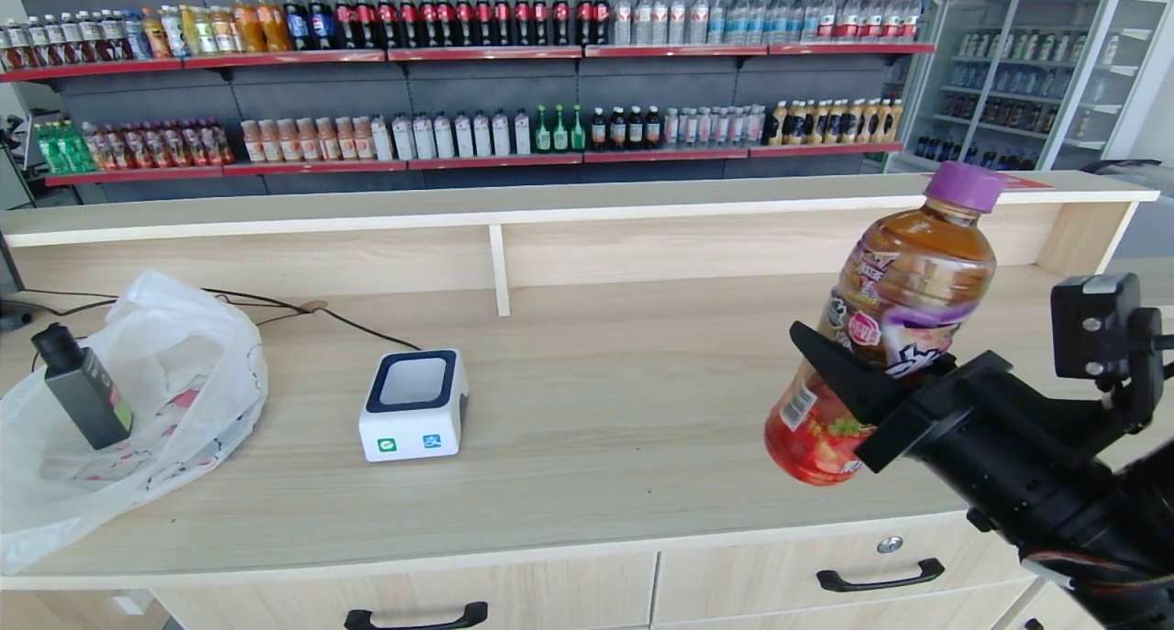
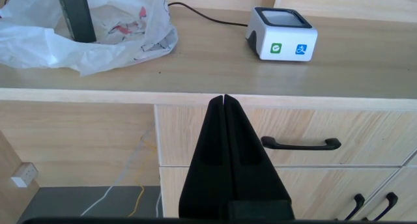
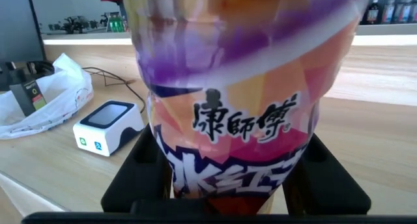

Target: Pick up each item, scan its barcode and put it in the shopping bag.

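My right gripper (image 1: pixel 862 387) is shut on a tea bottle (image 1: pixel 885 327) with a purple cap, held tilted above the right part of the wooden counter (image 1: pixel 596 410). The bottle's label (image 3: pixel 241 113) looms large in the right wrist view, between the black fingers (image 3: pixel 133 178). A white barcode scanner (image 1: pixel 415 405) with a dark-rimmed window stands left of centre on the counter (image 2: pixel 260 74). The white shopping bag (image 1: pixel 138 401) lies at the far left, with a grey-green item (image 1: pixel 83 387) standing in it. My left gripper (image 2: pixel 223 107) is shut and empty, below the counter's front edge, before the drawers.
A raised ledge (image 1: pixel 550 204) with a divider runs along the counter's back. A black cable (image 1: pixel 275 304) trails from behind the bag toward the scanner. Drawers with black handles (image 1: pixel 880 580) lie under the counter front. Shelves of bottled drinks (image 1: pixel 459 25) and a fridge (image 1: pixel 1027 80) stand behind.
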Controlling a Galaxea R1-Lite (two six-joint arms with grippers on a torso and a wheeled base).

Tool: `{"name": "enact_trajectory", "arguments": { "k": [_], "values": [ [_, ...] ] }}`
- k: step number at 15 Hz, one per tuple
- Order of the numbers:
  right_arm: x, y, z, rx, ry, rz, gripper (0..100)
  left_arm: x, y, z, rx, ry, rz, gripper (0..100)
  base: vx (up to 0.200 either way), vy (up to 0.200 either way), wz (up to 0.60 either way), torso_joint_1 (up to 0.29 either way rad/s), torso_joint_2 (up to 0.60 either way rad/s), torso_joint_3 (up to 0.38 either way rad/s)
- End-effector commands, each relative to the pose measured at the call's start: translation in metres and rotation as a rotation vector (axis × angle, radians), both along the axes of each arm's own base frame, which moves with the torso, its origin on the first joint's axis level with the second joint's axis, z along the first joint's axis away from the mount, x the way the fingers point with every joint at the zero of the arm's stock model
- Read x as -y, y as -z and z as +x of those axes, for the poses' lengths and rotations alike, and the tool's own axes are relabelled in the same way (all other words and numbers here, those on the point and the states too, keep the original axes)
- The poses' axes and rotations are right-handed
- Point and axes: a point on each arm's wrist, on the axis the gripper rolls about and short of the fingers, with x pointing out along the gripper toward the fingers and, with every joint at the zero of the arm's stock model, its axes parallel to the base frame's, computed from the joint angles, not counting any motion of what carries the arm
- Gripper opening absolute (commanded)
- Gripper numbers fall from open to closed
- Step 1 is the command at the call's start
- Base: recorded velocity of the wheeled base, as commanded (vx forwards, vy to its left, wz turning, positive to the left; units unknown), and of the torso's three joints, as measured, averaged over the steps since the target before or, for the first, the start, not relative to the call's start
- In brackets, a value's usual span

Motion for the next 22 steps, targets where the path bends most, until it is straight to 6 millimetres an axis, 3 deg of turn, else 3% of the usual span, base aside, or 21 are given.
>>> {"name": "enact_trajectory", "arguments": {
  "k": [1, 6, 9, 12, 22],
  "values": [
    [0.003, -0.004, -0.006, 0.017, -0.006, 0.012, 0, 0.0, 0.0, 0.0, 0.001, 0.0, 0.0, 0, 0.0, 0.0, 0.0, 0.0, 0.0, 0.0],
    [-0.002, -0.007, -0.012, 0.026, -0.041, 0.021, 0, 0.0, 0.0, 0.0, 0.001, 0.0, 0.001, 0, 0.0, 0.0, 0.0, 0.0, 0.0, 0.0],
    [-0.027, -0.019, -0.031, 0.069, -0.21, 0.057, 0, 0.0, 0.0, 0.0, 0.001, 0.0, 0.004, 0, 0.0, 0.0, 0.0, 0.0, 0.0, 0.0],
    [-0.04, -0.033, -0.034, 0.087, -0.32, 0.13, 0, 0.0, 0.0, 0.0, 0.001, 0.0, 0.004, 0, 0.0, 0.0, 0.0, 0.0, 0.0, 0.0],
    [-0.036, -0.035, -0.041, -0.065, -0.59, 0.295, 0, 0.0, 0.0, 0.0, 0.002, 0.001, 0.023, 0, 0.0, 0.0, 0.0, 0.0, 0.0, 0.0]
  ]
}}
